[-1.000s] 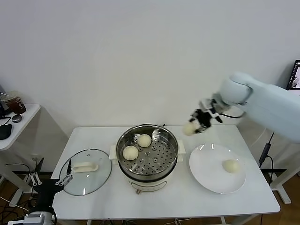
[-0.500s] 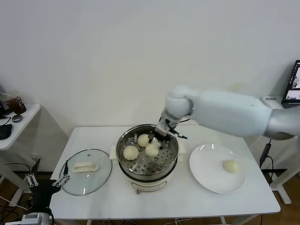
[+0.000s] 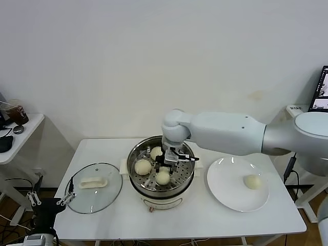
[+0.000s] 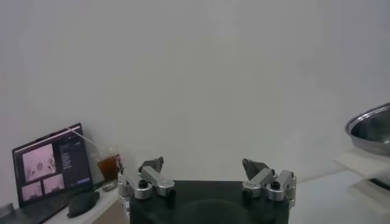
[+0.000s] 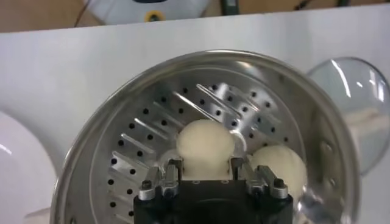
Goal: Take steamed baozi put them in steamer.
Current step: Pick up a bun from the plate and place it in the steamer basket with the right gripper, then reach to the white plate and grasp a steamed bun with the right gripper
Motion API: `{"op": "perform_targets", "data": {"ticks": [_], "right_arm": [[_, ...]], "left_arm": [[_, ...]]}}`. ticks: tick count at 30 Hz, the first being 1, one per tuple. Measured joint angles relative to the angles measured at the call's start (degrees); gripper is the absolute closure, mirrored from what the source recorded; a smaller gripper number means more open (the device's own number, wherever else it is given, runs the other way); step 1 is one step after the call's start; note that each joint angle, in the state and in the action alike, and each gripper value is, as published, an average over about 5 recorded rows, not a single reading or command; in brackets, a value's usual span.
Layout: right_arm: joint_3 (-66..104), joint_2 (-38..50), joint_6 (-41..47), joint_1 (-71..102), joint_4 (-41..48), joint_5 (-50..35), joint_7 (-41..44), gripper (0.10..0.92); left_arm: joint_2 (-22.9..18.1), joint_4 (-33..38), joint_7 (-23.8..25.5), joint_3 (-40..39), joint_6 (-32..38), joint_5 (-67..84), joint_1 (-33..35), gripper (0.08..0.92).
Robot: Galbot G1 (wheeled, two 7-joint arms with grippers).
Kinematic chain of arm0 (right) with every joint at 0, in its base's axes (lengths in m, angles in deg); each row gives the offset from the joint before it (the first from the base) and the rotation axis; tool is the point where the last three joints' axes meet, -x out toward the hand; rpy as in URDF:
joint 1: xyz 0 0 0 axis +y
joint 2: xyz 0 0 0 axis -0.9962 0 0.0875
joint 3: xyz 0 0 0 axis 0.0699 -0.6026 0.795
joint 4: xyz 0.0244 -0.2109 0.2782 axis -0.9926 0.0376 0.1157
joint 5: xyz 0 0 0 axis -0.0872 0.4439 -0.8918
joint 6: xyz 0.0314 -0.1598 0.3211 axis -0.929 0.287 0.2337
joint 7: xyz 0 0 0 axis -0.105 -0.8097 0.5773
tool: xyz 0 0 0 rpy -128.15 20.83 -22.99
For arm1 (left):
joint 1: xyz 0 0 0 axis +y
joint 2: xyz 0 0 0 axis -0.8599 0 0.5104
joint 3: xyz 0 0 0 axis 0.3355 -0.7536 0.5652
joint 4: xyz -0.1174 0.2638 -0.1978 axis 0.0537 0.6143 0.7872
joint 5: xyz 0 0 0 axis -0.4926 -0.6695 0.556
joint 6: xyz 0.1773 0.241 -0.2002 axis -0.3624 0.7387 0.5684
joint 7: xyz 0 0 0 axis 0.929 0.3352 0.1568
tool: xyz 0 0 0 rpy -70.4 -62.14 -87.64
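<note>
White arm [image 3: 230,134], blk/silver fingers [image 5: 172,172].

The right gripper [image 5: 203,173] body hides the near side of one baozi [image 5: 205,146]; the steamer [image 5: 317,158] rim is cut off.

We note even, bright indoor light, soft shadows, glare on the steamer [image 5: 317,140] rim, hazy left-wrist view.

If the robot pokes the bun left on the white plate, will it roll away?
Probably a little. The bun looks round and smooth, alone on the flat white plate, so a sideways poke might roll it. It looks soft and puffy, so likely light and squishy, and a hard pinch could dent it.
</note>
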Motion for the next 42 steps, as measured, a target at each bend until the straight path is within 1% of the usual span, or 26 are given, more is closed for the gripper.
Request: {"op": "perform_targets", "data": {"ticks": [3, 6, 13, 17, 21, 24, 31, 36, 42], "right_arm": [[-0.27, -0.13, -1.29, 0.25, 0.03, 0.60, -0.10, 0.508], [-0.22, -0.20, -2.23, 0.63, 0.30, 1.27, -0.49, 0.469], [0.54, 0.15, -3.27, 0.24, 0.69, 1.61, -1.51, 0.276], [1.30, 1.11, -2.98, -1.45, 0.26, 0.06, -1.48, 0.211], [2.02, 3.22, -1.20, -3.89, -0.62, -2.73, -0.99, 0.203], [2.44, 5.97, 1.85, -6.00, -1.51, -5.36, -0.31, 0.203], [2.82, 15.71, 15.06, -8.64, -4.23, -10.21, 1.65, 0.203], [3.71, 24.11, 24.46, -7.83, -5.01, -10.09, 3.63, 0.203], [7.62, 32.81, 30.82, -2.02, -3.77, -7.03, 4.99, 0.203]], "left_arm": [[0.00, -0.05, -0.02, 0.02, 0.08, 0.01, 0.03, 0.177], [-0.07, -0.08, -0.02, -0.01, 0.15, 0.00, 0.04, 0.177], [0.02, -0.24, -0.06, -0.02, 0.44, -0.05, 0.17, 0.177], [0.32, -0.17, -0.05, 0.11, 0.44, 0.03, -0.02, 0.177], [0.59, -0.16, -0.04, 0.18, 0.43, 0.20, -0.26, 0.177], [0.76, -0.16, -0.03, 0.17, 0.46, 0.28, -0.43, 0.177], [1.35, 0.12, 0.02, -0.25, 0.70, 0.32, -0.70, 0.177], [1.75, 0.32, 0.17, -0.85, 0.60, 0.21, -1.03, 0.177], [1.99, 0.07, 0.28, -1.41, 0.38, -0.08, -1.30, 0.177]]}}
